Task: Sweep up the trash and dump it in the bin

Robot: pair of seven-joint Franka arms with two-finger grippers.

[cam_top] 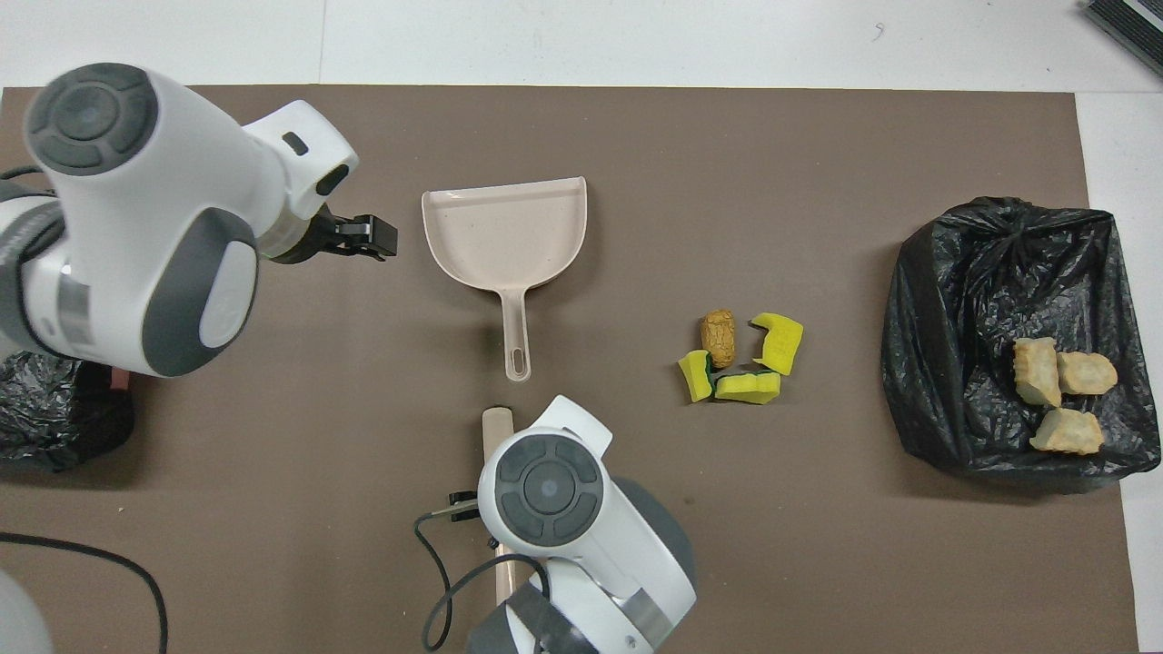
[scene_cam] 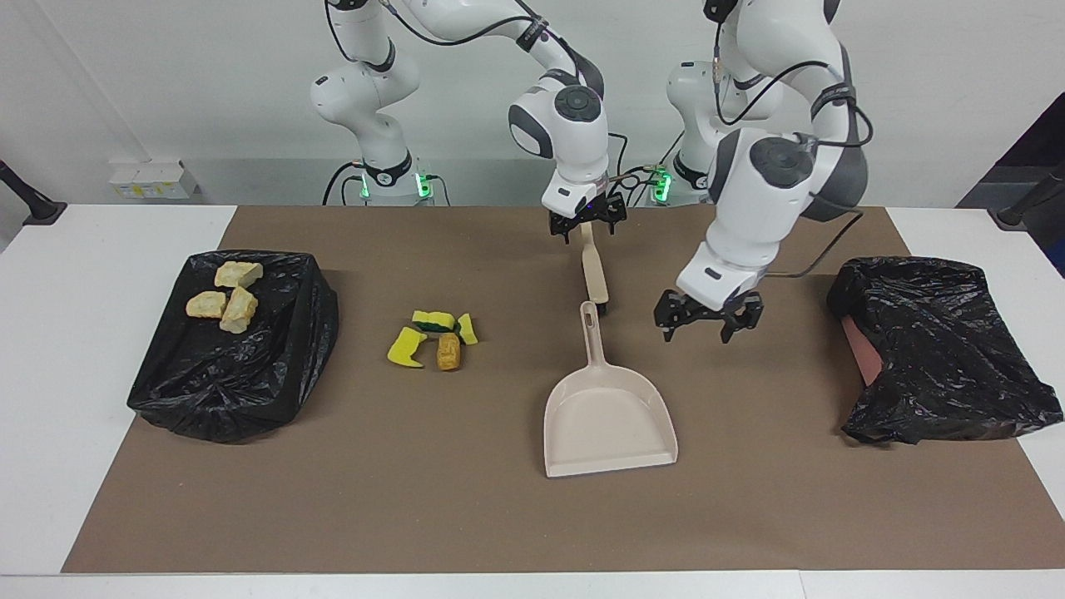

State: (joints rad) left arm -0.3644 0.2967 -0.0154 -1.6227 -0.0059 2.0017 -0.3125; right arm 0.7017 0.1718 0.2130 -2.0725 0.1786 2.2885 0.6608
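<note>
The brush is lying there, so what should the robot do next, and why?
Probably lower the open right gripper onto the brush handle and close. It hangs over that handle, holding nothing, and trash waits beside the dustpan.

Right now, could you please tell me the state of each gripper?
Left gripper: open, holding nothing, in the air beside the dustpan.
Right gripper: open, holding nothing, over the brush handle.

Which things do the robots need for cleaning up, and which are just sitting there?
For the job:
sponge bits
orange lump
pale lumps
dustpan
brush
bin with lumps
left gripper
right gripper

Just sitting there:
second black bag
brown mat
</note>
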